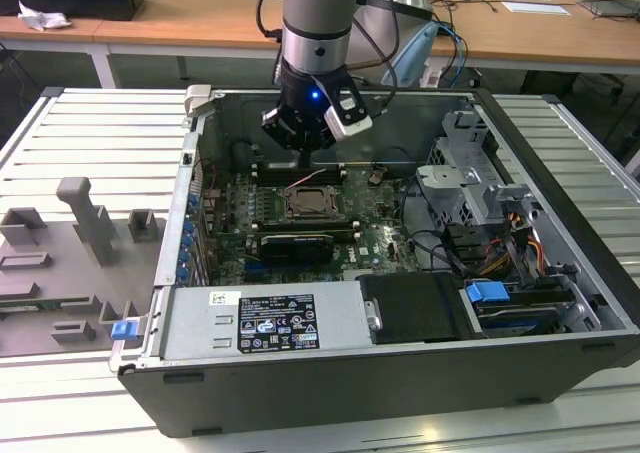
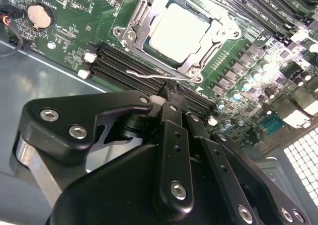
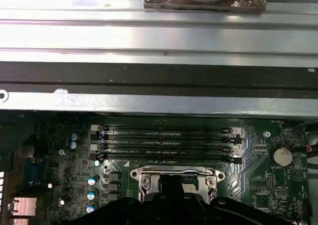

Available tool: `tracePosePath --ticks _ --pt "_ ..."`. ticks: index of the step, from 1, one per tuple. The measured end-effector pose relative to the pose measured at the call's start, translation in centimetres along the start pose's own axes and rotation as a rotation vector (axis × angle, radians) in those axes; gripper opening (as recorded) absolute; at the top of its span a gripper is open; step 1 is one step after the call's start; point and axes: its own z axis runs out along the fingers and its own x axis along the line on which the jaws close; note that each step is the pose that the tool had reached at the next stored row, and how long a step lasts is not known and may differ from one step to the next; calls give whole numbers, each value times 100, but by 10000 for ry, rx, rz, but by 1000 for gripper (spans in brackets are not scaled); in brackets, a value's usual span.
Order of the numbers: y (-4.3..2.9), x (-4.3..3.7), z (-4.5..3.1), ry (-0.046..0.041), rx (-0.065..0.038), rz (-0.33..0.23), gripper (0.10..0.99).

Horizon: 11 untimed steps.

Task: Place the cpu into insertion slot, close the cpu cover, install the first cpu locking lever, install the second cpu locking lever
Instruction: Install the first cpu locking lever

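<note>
The cpu (image 2: 180, 32) sat in the slot (image 2: 149, 21) on the green board (image 2: 89, 31), its dull silver top showing through the window of the cover (image 2: 201, 53), which lay flat over it. In the exterior view the slot (image 1: 312, 205) was at the middle of the board inside the open case (image 1: 560, 153), and the claw (image 1: 305, 138) hung above the slot, toward the case's back wall. In the second wrist view the claw (image 2: 169, 98) appeared pressed together, its black fingers (image 2: 171, 130) meeting at a narrow tip with nothing between them. That tip was just beside a thin wire lever (image 2: 149, 76) running along the slot's near edge; contact could not be told. Black memory slots (image 2: 124, 66) lay between the slot and the claw's body. A round coin cell (image 2: 39, 15) sat on the board well apart from the slot. In the first wrist view the slot (image 3: 176, 178) was partly hidden behind the claw's links, with four memory slots (image 3: 166, 143) beside it and the case wall (image 3: 159, 103) beyond. The case rested on a ribbed metal table (image 1: 90, 133).
</note>
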Motion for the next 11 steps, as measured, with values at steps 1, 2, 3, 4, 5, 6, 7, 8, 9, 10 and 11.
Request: tracePosePath --ticks 1,2,3,4,5,6,7,8,9,10,11 --pt "0 0 2 -4 -20 0 106" --pt "-1 -1 7 -7 -73 1 106" --pt "-1 -1 12 -12 -100 1 106" --pt "-1 -4 19 -20 -112 0 106" --pt "-4 -9 35 -28 -109 -3 106" --pt "-7 -12 57 -29 -109 -3 106" --pt "-8 -14 75 -29 -109 -2 106" --pt "-3 -16 106 -28 -108 -16 106" --pt "13 -18 133 -25 -107 -120 106" --pt "21 -17 140 -44 -101 -156 106" --pt "35 -18 149 -115 -76 -181 106"
